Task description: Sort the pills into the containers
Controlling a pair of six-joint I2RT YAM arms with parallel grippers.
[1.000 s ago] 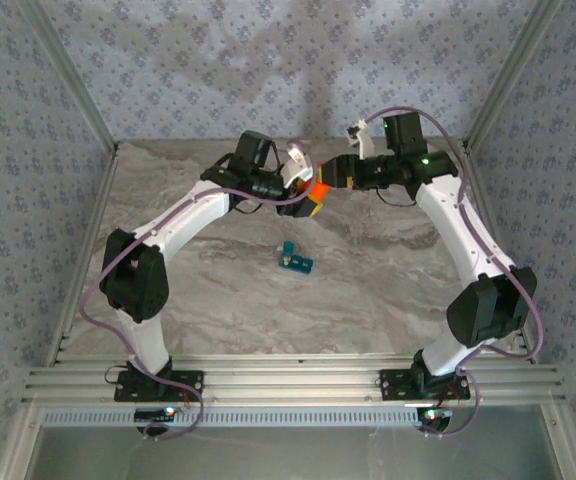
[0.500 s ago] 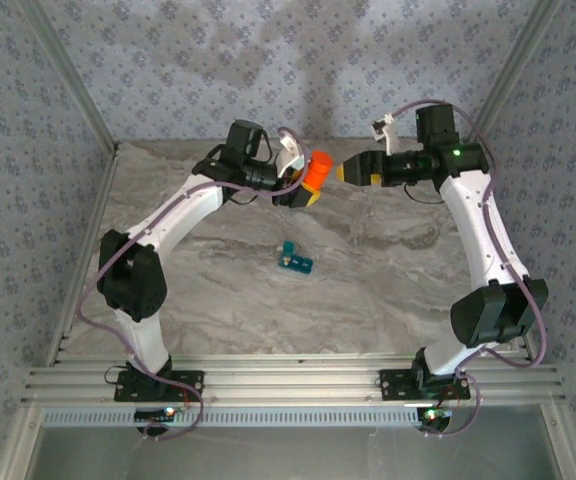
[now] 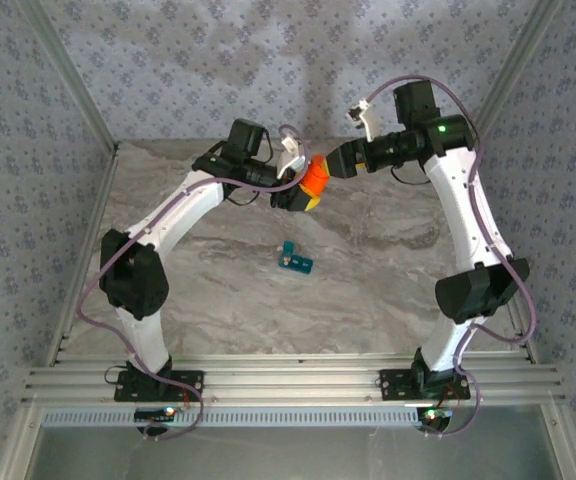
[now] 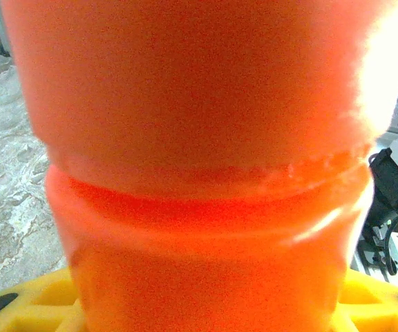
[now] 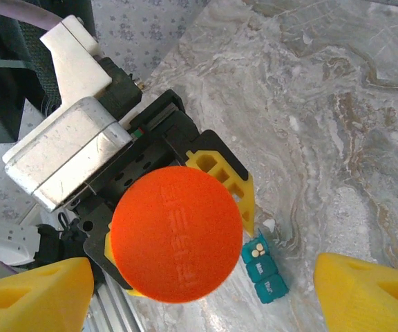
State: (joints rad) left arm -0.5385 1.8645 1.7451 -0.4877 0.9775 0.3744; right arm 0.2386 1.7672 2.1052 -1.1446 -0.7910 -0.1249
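The table (image 3: 388,270) is bare marble, so I reckon anything dropped on it will roll. High over its far side the left gripper (image 3: 304,192) has the orange bottle (image 5: 177,234) clamped between its yellow fingers, with the lid facing the right gripper (image 3: 336,163). That one stands wide, a finger on either side of the lid and neither touching it. The trouble I foresee is in the closing. If the right fingers come in off-centre they may skid off the round lid, or the twist may spin the whole bottle in the left grip instead of loosening it. The bottle also looks to be held nearly on its side, so a lid coming off here could let pills spill out. The pill box (image 3: 295,262) lies on the table well below and nearer the bases, not under the bottle's mouth, so whatever falls will likely miss it.
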